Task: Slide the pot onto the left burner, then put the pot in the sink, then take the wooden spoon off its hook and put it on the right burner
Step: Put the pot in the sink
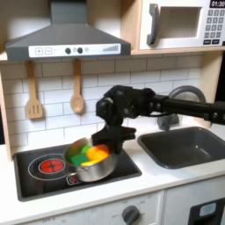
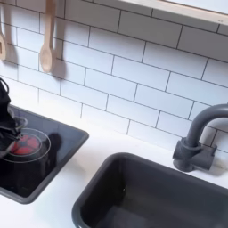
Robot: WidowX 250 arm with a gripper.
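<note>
In the first exterior view, the arm reaches in from the right and bends down over the stove. The gripper hangs at the far rim of the pot, which is over the stove with coloured toy food inside. I cannot tell how far the fingers are spread or whether they grip the rim. The spoon hangs on the tiled wall, right of the spatula. The sink lies at right.

In the second exterior view, the sink takes the near right with the faucet beyond it. The stove is at left, the spoon above it.
</note>
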